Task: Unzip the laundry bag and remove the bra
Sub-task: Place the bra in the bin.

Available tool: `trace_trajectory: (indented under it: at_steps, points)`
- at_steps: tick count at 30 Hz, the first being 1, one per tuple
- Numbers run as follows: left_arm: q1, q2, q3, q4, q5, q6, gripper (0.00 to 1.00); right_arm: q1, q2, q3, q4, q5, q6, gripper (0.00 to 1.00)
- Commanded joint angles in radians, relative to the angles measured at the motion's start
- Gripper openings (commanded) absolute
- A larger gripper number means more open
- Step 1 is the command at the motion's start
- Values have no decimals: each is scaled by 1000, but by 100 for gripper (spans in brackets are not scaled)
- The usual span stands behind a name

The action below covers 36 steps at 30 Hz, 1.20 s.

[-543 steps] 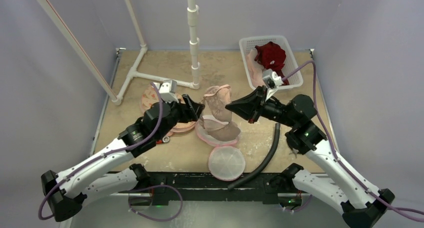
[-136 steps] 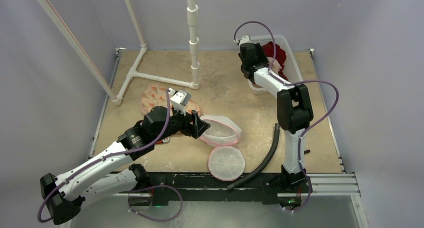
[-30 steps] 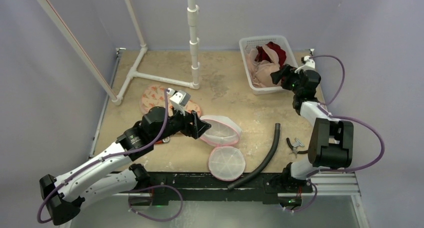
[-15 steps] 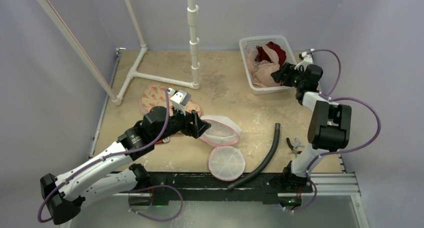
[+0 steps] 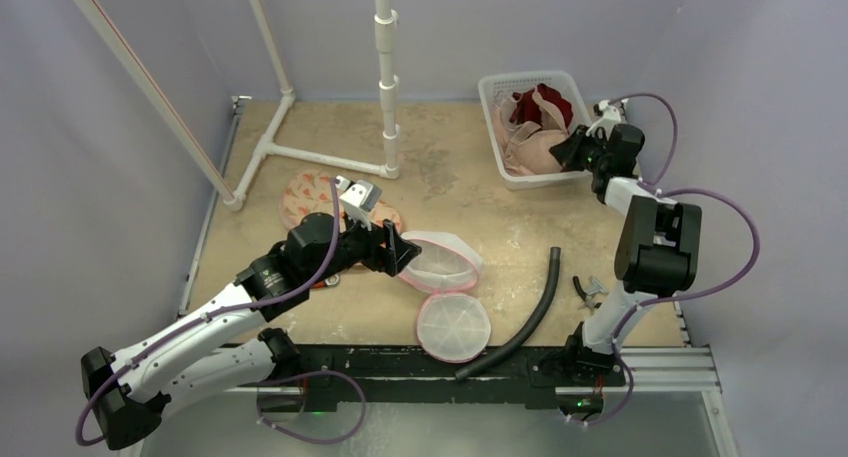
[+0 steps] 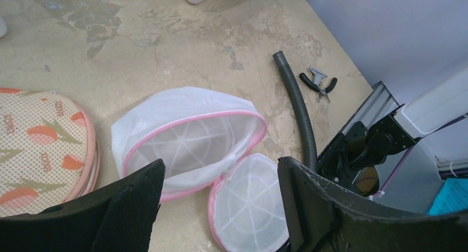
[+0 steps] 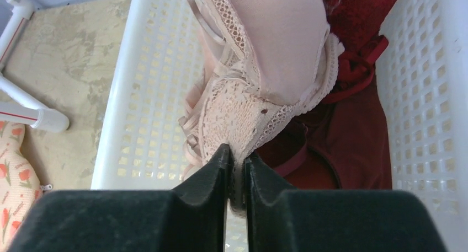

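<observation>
Two grippers: left one spread wide, right one pinched nearly closed on cloth.
Left gripper [image 6: 218, 172]: jaws far apart and holding nothing, hovering well above the table [image 6: 182, 37].
Bag [image 6: 185, 133]: white mesh with pink trim, unzipped, lying just ahead of and below the left fingers [image 6: 141, 199]; the mouth gapes toward them.
Lid [image 6: 248, 208]: the bag's round flap, folded out flat on the table, under the left gripper's right finger.
Right gripper [image 7: 235, 155]: fingertips clamped on the lace edge of the bra, reaching in over the basket's near rim.
Bra [image 7: 276, 53]: pale pink with lace, stretching away from the right fingertips into the basket, draped over a red garment [image 7: 353, 136].
Basket [image 7: 138, 97]: white plastic lattice, directly beneath and ahead of the right gripper, well apart from the left one.
Patterned bag [image 6: 38, 141]: cream with peach print, flat on the table to the left of the left gripper.
Hose [image 6: 301, 111]: dark and ribbed, lying beyond the left gripper's right finger.
Pliers [image 6: 317, 81]: farther out, past the hose.
</observation>
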Motion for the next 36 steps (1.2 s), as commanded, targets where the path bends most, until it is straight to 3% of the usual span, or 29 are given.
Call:
trace_trajectory:
  at_steps: [1, 5, 20, 30, 36]
  points:
    - [1, 5, 8, 32, 1, 7, 73, 2, -103, 85, -40, 25, -21, 13]
    - [0, -1, 5, 34, 3, 0, 73, 5, -141, 163, -109, 49, -37, 0]
    - [1, -10, 3, 23, -11, 5, 73, 73, -73, 504, -98, -133, 102, 0]
    - [0, 10, 5, 22, -31, 4, 73, 78, -192, 344, 165, -213, 326, 0]
    - [2, 10, 4, 28, -30, 0, 73, 90, -257, 254, 223, -154, 418, 0]
